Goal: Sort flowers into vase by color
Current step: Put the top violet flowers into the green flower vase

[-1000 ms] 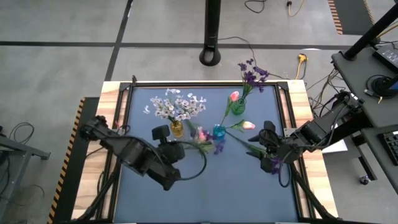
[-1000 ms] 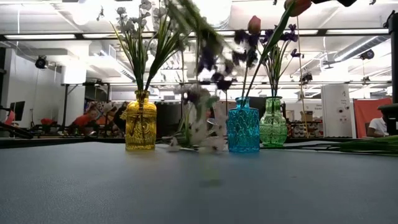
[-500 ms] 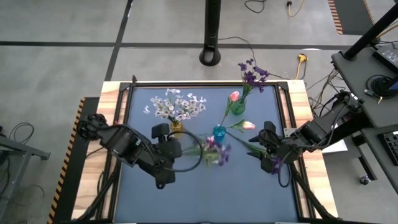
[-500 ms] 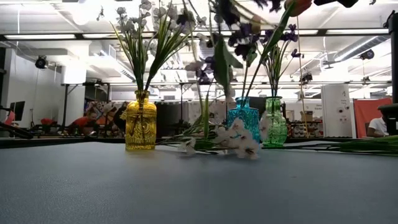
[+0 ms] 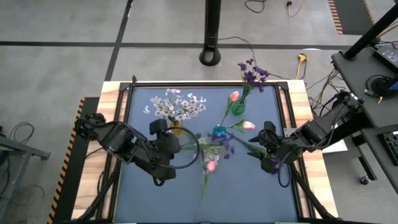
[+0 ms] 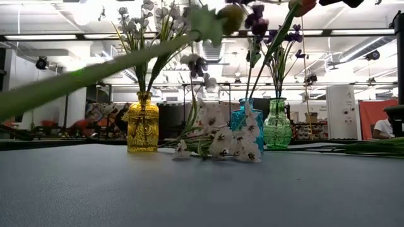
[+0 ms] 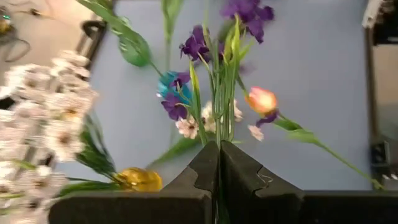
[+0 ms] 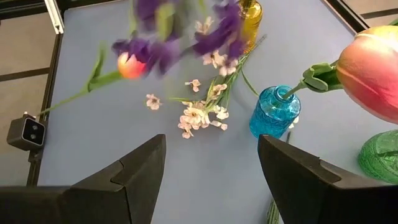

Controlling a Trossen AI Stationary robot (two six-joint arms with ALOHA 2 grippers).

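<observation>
from above, three small vases stand on the blue table (image 5: 249,199): a yellow vase (image 5: 177,129) left of centre with a full spray of white flowers (image 5: 177,106), a blue vase (image 5: 218,132) at the middle with two pink tulips, one leaning up and one leaning right, and a green vase (image 5: 238,107) toward the upper right holding one dark purple spray (image 5: 252,74). the left gripper (image 5: 179,147) sits at centre left, the right gripper (image 5: 264,148) at centre right. between them a held bunch (image 5: 214,152) of purple blooms and one loose pink bud blur in the air, one long stem trailing toward the bottom of the frame.

at table height, the same three vases line up yellow (image 6: 142,123), blue (image 6: 247,129), green (image 6: 277,124) across the middle. one loose white spray (image 6: 221,140) lies on the table in front of the blue vase. a blurred green stem (image 6: 95,75) slants across the upper left.

on the left wrist, the fingers (image 7: 205,177) are pressed together at bottom centre, clamped on the green stems of the bunch (image 7: 221,81); i count several purple blooms and one pink bud (image 7: 262,100) above them.

on the right wrist, the two fingers (image 8: 140,165) stand well apart at the bottom with nothing between them. the blue vase (image 8: 274,111) is at centre right, the loose white spray (image 8: 202,112) at centre.
</observation>
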